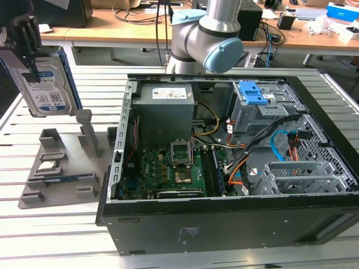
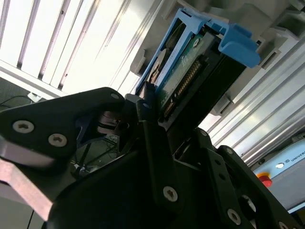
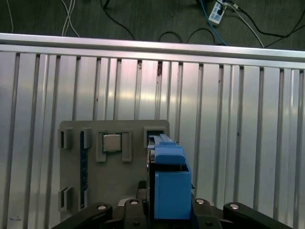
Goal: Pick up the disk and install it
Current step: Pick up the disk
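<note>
exterior view: in the upper left of the frame the black tool (image 1: 29,56) is clenched on the disk (image 1: 47,89), gripping it by its upper end. the disk hangs nearly upright, a little tilted, with its white-and-blue label facing the camera and a blue frame along its edge. in the second wrist view the tool (image 2: 157,112) has its dark fingers (image 2: 145,107) pressed on either side of the disk (image 2: 190,71), whose connector edge and blue frame stick out past them. in the first wrist view the tool (image 3: 167,212) holds the disk (image 3: 169,186) end-on, its blue frame over the grey holder (image 3: 114,176).

in the exterior view the grey holder (image 1: 61,174) lies flat just below the disk, at the left of the frame. the disk's lower edge is close to the holder's tall post; whether they touch cannot be told. a small square chip (image 1: 49,166) sits in a pocket of the holder, also seen in the first wrist view (image 3: 112,142).

the holder rests on a slatted metal table (image 1: 56,235). to the exterior view's right stands the open computer case (image 1: 224,224), well apart from the disk, with a green board (image 1: 162,171) inside, a grey power box (image 1: 165,92) and a blue latch (image 1: 255,92) on the drive cage. the robot arm (image 1: 207,39) rises at the top centre.
</note>
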Motion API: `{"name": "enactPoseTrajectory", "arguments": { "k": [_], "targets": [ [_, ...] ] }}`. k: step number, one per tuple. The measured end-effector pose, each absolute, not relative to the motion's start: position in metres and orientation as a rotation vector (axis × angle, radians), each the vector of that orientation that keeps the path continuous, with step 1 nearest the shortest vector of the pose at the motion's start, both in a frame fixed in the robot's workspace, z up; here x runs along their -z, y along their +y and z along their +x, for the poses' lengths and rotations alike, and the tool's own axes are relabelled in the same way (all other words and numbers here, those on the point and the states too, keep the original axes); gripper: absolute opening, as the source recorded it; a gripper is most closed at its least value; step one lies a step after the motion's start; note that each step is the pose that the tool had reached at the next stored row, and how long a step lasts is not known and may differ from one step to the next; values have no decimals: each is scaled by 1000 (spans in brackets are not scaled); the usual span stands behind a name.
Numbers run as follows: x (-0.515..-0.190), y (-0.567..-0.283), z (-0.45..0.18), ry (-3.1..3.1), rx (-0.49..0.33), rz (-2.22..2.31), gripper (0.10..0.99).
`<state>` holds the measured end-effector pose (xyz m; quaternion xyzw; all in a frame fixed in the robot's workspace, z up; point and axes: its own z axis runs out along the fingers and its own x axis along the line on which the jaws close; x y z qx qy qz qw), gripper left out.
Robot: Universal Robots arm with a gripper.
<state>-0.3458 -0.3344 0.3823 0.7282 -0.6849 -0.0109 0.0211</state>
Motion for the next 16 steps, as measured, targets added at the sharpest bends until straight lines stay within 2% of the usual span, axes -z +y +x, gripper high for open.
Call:
{"name": "enactPoseTrajectory", "arguments": {
  "k": [16],
  "targets": [
    [-427,-332,-346,-2123,34,2258,361]
  ]
}}
